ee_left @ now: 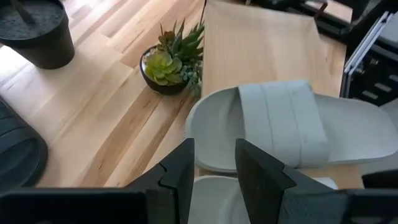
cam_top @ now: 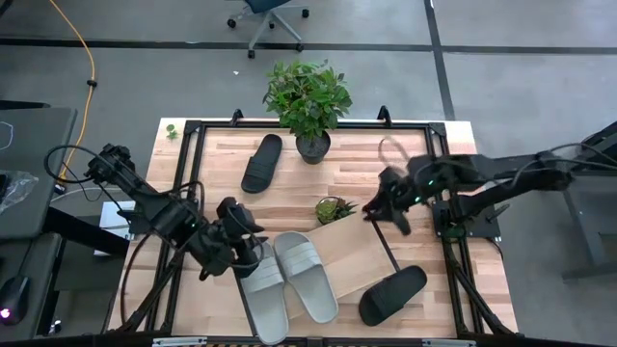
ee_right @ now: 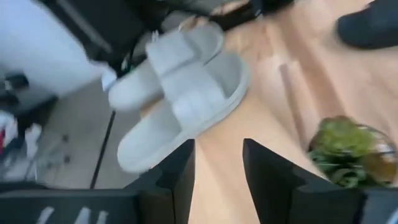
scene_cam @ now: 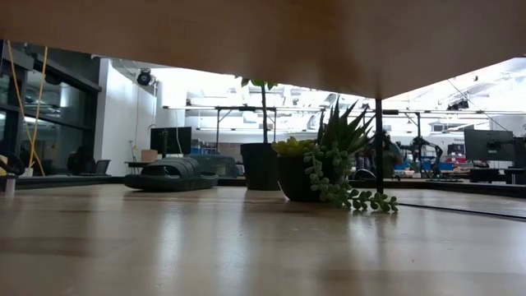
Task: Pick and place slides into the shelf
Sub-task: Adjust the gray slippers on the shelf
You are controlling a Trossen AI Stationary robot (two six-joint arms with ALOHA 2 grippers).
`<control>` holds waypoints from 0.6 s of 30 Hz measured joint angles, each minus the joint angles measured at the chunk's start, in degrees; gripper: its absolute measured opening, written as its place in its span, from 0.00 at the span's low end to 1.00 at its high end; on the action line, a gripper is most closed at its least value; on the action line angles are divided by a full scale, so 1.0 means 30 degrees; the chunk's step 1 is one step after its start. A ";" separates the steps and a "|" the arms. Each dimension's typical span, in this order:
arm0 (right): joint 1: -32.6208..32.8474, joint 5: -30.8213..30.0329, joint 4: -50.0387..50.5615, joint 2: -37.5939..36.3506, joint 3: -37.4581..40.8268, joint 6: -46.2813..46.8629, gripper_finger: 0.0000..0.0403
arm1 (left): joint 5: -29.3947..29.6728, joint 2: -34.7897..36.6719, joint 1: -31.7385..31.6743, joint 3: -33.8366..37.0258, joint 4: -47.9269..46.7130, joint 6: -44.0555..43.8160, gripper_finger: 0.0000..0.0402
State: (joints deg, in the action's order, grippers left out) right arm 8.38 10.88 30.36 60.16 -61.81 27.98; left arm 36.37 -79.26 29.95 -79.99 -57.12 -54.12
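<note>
**Possibly nudging the grey pair off the shelf**

Now hovering with the left gripper narrowly parted and empty over the two grey slides, both lying partly on the shelf. Risking a push toward the table edge. Closing the right gripper, empty, above the shelf's far end. Reading no brands or writing.
</note>
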 joint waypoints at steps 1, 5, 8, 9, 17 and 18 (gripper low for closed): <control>0.0363 -0.0119 0.0019 0.0466 -0.0149 -0.0270 0.30 | -0.0258 0.0000 -0.0172 0.0000 0.0000 0.0186 0.26; 0.1443 -0.1351 0.0040 0.1702 -0.0459 -0.0778 0.25 | -0.0761 0.0000 -0.0410 0.0000 -0.0022 0.0474 0.26; 0.1924 -0.1595 -0.0637 0.2150 -0.0521 -0.0777 0.20 | -0.0801 0.0000 -0.0355 0.0000 -0.0022 0.0788 0.26; 0.2090 -0.1604 -0.0804 0.2333 -0.0521 -0.0779 0.18 | -0.0834 0.0000 -0.0355 0.0000 -0.0014 0.0920 0.26; 0.2458 0.0640 -0.2055 0.4844 -0.0521 -0.0621 0.03 | -0.3824 0.0000 -0.0355 0.0000 0.0020 0.1246 0.26; 0.2462 0.1019 -0.2561 0.5221 -0.0521 -0.0582 0.02 | -0.4301 0.0000 -0.0355 0.0000 0.0064 0.1414 0.26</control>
State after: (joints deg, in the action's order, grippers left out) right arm 15.76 13.93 22.68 75.83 -63.37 26.24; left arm 23.47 -79.26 28.88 -79.99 -56.93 -49.88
